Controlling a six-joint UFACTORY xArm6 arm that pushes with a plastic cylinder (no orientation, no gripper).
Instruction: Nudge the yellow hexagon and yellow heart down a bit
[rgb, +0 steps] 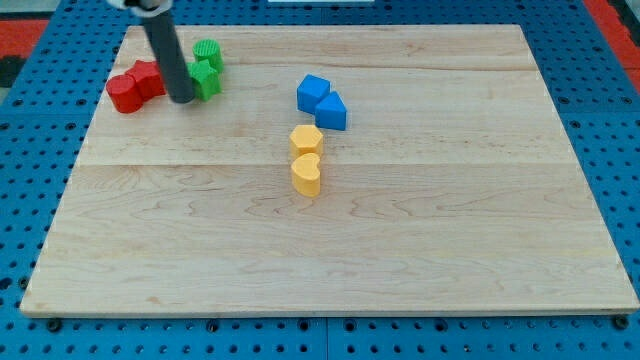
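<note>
My rod stands in the upper left of the frame, and my tip (184, 99) sits down on the bench (450, 230) right there — wedged between the red pieces and the green ones. I carry no fingers at all, so nothing is clenched or grasped; the rod simply ends in that dark tip.

To the left of my tip lie two red blocks: a red cylinder (124, 94) at the far left and a second red block (148, 78) touching it, its shape hard to make out. To the right, just beside the rod, sits a green block (205, 79) partly hidden behind it, with a green cylinder (209, 53) touching it above.

The yellow hexagon (306, 138) is near the middle of the frame, a little above centre, and the yellow heart (307, 173) sits directly below it — the two touching, stacked in a short column. Both are well apart from my tip, off to its lower right.

Just above the hexagon, up and to the right, are a blue cube (313, 92) and a blue triangular block (331, 111), pressed against each other.
</note>
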